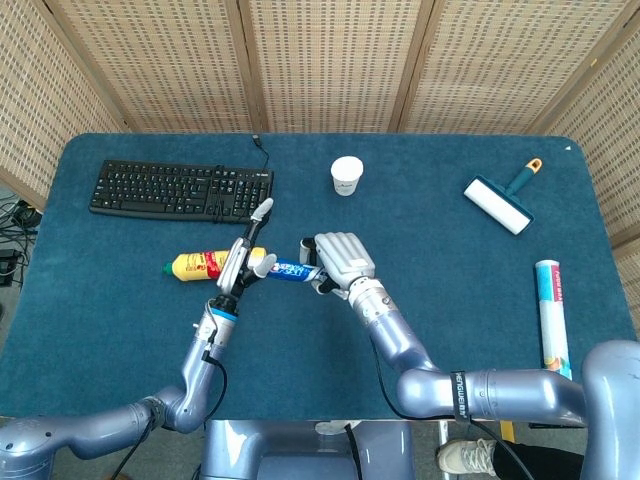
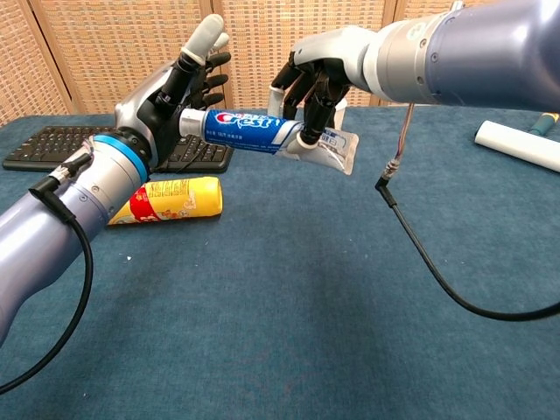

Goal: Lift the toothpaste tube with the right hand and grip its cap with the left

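My right hand (image 2: 328, 74) grips the blue and white toothpaste tube (image 2: 249, 129) near its crimped end and holds it level above the blue table (image 2: 289, 315). The tube's white cap (image 2: 187, 122) points toward my left hand (image 2: 171, 92) and sits right at its palm. That hand's fingers are spread and stretched upward, not closed round the cap. In the head view the left hand (image 1: 244, 262) and right hand (image 1: 341, 261) face each other with the tube (image 1: 291, 270) between them.
A yellow bottle (image 1: 198, 266) lies on the table just under the left hand. A black keyboard (image 1: 181, 190) is at the back left, a paper cup (image 1: 346, 175) at the back middle, a lint roller (image 1: 500, 203) at the back right, and a white roll (image 1: 551, 316) at the right edge.
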Robot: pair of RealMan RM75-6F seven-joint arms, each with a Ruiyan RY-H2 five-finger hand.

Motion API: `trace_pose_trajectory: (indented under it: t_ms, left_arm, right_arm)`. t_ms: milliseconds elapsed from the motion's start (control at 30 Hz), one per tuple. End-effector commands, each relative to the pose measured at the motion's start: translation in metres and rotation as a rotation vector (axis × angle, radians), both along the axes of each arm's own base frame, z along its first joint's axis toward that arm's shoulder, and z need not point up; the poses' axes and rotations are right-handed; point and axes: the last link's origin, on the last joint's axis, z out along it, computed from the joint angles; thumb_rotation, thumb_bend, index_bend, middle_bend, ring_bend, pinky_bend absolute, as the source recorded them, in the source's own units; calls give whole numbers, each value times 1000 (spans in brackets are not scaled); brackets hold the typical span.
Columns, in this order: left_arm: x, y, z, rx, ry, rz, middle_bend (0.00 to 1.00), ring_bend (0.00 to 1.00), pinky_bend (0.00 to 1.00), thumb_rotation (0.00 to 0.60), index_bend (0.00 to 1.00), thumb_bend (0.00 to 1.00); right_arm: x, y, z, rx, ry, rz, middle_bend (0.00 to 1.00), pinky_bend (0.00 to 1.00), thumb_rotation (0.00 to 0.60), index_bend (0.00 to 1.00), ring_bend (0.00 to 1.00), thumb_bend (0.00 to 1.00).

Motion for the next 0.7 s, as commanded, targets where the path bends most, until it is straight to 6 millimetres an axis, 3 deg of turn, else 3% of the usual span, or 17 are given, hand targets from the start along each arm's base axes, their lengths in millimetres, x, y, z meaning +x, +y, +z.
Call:
trace_pose_trajectory:
  t_ms: [33, 267, 700]
  left_arm:
    - [1, -1, -2, -19, -19, 1, 0, 0, 0, 173, 0, 0]
    - [0, -1, -5, -31, -29, 13, 0, 0, 0, 171, 0, 0]
    - [17, -10, -16, -91, -169, 57, 0, 0, 0, 173, 0, 0]
  right_arm:
    - [2, 0, 2, -1, -11, 6, 720, 633, 600, 730, 683, 875]
    - [4, 0, 6, -12, -9, 15, 722, 633, 600, 733, 686, 875]
    - [9, 0, 2, -12, -36, 2, 722, 633, 600, 734, 688, 873]
